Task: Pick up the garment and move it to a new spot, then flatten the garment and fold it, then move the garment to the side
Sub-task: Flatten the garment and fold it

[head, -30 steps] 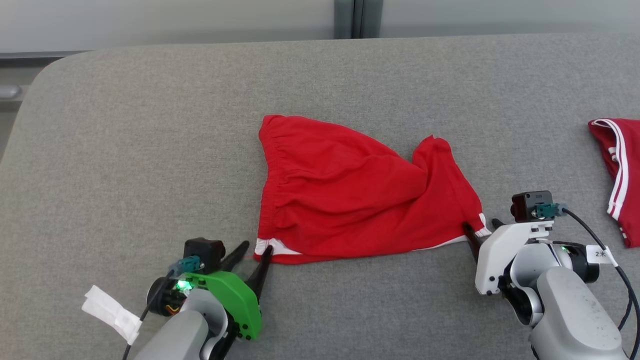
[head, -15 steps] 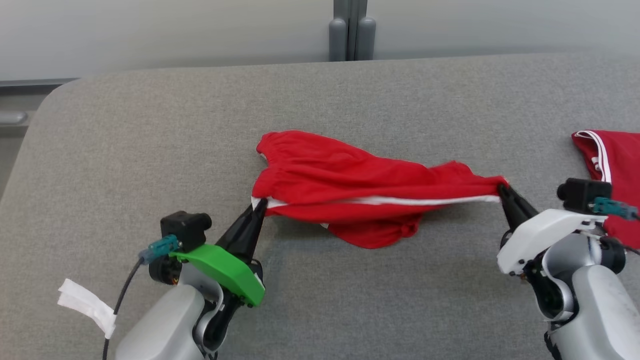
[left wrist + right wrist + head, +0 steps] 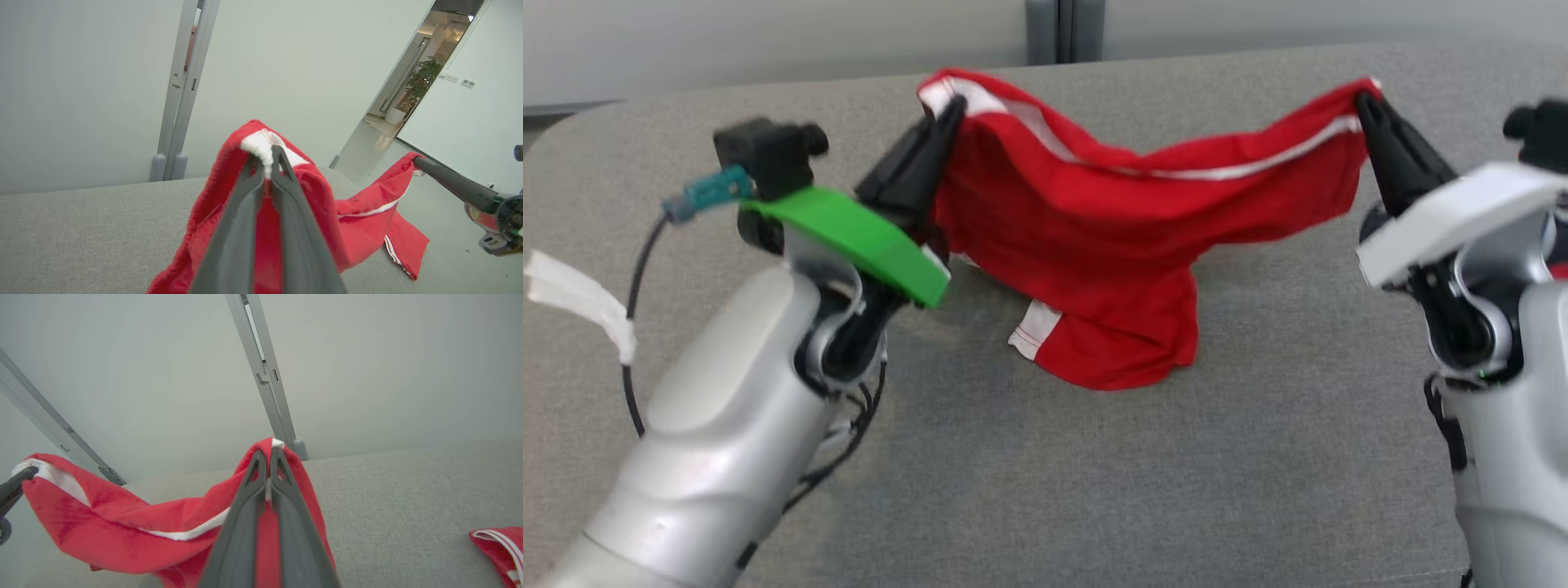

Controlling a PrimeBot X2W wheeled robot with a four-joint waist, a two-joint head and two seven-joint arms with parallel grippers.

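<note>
Hanging between the two arms, the garment [image 3: 1094,220] is carried by its white-trimmed edge above the far middle of the table [image 3: 1094,490]. Its lowest fold is either touching the grey surface or just clear of it; which of the two cannot be told. The left gripper [image 3: 949,108] is seen pressed together on one corner of that edge, with the white trim bunched between its fingertips, and the right gripper [image 3: 1364,100] is likewise clamped on the opposite corner. The held edge is thus the long axis: it runs from left to right, roughly along the table's far edge, and it sags in the middle, so some slack is judged to be present. The bulk of the cloth lies below the grippers and towards the table's near edge, gathered slightly nearer the left gripper than the right. For a flat lay-down, it is judged that the edge would need to be drawn taut sideways and the cloth lowered so that the hanging part is spread without doubling under. A second red garment [image 3: 496,547] is seen lying towards the table's right side, well apart from the held one.
</note>
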